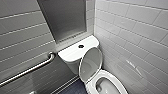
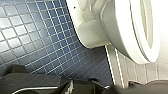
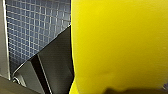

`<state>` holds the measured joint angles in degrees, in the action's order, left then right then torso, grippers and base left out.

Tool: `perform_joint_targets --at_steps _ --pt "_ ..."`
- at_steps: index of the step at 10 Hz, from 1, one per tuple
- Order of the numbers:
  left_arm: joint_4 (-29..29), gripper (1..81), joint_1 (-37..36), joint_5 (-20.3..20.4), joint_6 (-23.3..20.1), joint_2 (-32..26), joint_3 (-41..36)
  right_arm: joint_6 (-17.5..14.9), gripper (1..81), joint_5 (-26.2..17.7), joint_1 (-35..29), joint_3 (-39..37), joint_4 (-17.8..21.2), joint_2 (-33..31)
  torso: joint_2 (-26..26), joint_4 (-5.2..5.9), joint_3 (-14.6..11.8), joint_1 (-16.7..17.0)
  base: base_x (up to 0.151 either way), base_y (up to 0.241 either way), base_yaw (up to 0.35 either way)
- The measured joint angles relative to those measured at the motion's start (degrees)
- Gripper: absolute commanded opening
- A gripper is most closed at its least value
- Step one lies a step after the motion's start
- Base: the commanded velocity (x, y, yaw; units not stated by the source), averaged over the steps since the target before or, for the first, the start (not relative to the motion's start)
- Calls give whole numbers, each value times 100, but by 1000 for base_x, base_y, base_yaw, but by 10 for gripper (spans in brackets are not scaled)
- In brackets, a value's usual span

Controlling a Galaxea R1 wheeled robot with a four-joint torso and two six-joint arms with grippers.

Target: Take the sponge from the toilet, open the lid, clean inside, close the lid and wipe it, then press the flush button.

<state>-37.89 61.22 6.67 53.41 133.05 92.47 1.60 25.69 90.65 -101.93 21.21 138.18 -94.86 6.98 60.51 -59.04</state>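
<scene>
Presently, the toilet (image 1: 110,78) is seen from above in the head view, set in a corner of white-tiled walls (image 1: 140,30). The lid (image 1: 91,63) is raised and stands roughly upright against the front of the tank, so the bowl is exposed. The button (image 1: 81,46) is seen as a small dark round spot in the centre of the flat tank top. A metal bar (image 1: 30,70) is fixed to the wall on the picture's left, running at a slant beside the tank.

In the right wrist view, the sponge (image 3: 120,45) is seen very close to the camera as a bright yellow mass, well above the blue mosaic floor (image 3: 37,30). It is taken to be gripped by the right gripper (image 3: 122,89), with the jaws closed onto it; the fingers themselves are hardly made out.

In the left wrist view, the underside of the bowl and the pedestal are seen above the floor. The left gripper (image 2: 82,86) is seen as dark shapes at the picture's edge, apart from the toilet. Whether its jaws are wide or narrow cannot be told.
</scene>
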Motion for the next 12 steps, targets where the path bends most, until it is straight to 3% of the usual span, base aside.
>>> perform_joint_targets --at_steps 2,8,12 --pt "2 811 -464 -91 566 -100 -189 5 10 -9 223 -94 -488 105 0 0 0 0 0 0 0" --pt "0 811 -1646 -166 2533 -290 -269 20 10 24 266 -496 -549 536 0 0 0 0 0 0 0" --pt "0 811 -2247 -223 3309 -143 -239 -6 10 22 268 -616 -586 680 0 0 0 0 0 0 0"
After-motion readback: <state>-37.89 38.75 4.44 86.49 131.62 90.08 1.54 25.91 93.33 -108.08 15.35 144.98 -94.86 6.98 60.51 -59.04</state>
